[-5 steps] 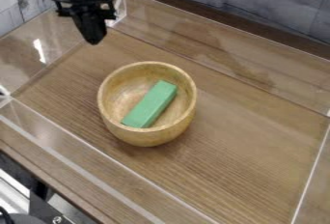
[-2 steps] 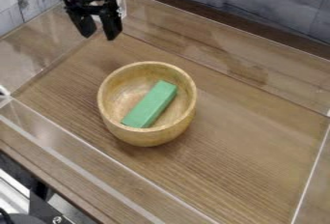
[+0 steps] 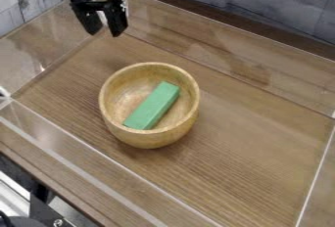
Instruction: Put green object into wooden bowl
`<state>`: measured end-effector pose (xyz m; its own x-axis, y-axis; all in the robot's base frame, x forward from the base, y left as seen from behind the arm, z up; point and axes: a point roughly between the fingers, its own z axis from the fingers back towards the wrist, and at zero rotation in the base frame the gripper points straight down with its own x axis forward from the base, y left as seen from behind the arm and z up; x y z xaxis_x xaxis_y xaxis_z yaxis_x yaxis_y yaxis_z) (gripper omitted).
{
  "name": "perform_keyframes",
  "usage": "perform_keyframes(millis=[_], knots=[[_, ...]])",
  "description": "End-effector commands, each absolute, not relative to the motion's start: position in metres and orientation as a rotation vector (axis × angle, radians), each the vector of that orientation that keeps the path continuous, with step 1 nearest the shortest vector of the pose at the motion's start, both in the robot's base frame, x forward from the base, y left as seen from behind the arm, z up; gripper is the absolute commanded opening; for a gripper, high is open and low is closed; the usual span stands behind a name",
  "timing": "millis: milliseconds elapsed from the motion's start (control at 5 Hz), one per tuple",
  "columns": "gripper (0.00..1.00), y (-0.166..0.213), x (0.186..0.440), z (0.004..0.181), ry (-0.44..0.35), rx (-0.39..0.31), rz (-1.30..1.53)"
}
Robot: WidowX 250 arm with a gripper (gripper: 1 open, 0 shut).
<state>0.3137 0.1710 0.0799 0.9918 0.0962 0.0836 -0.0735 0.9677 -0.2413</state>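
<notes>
Now we look across the wooden desk point(image 3: 249, 143), the largest thing in view, ringed by low clear walls point(image 3: 320, 167) that stand along its edges. Near its middle sits the wooden bowl point(image 3: 149, 133), round, thick-walled and upright, resting flat on the desk surface. Inside it lies the green object point(image 3: 153, 105), a small flat bar set at a slant along the bowl's inner slope, its upper end toward the far right of the hollow and its lower end toward the near left. It touches nothing but the bowl.

Up at the far left, well apart from the bowl, hangs the gripper point(image 3: 100, 22). We see its two dark fingers spread wide with only air between them; it has hold of nothing. That is the change worth noting: a second ago those fingers were pressed together into one dark point, and since then they have parted to their full spread, while the gripper stays in the same far corner, pointing steeply down at the desk.

We judge that the task is as good as done. The block is already in the bowl, lying settled, and the gripper is free and clear of both. We see nothing left to fetch or correct; the block looks stable enough against the slope that it should not slide out.
</notes>
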Motion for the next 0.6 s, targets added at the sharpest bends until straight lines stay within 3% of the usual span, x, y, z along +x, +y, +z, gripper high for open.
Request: perform_keyframes(millis=[0,400], knots=[[1.00,0.173,0.323,0.101,-0.145,-0.231,0.043],[1.00,0.172,0.306,0.107,-0.139,-0.248,0.135]])
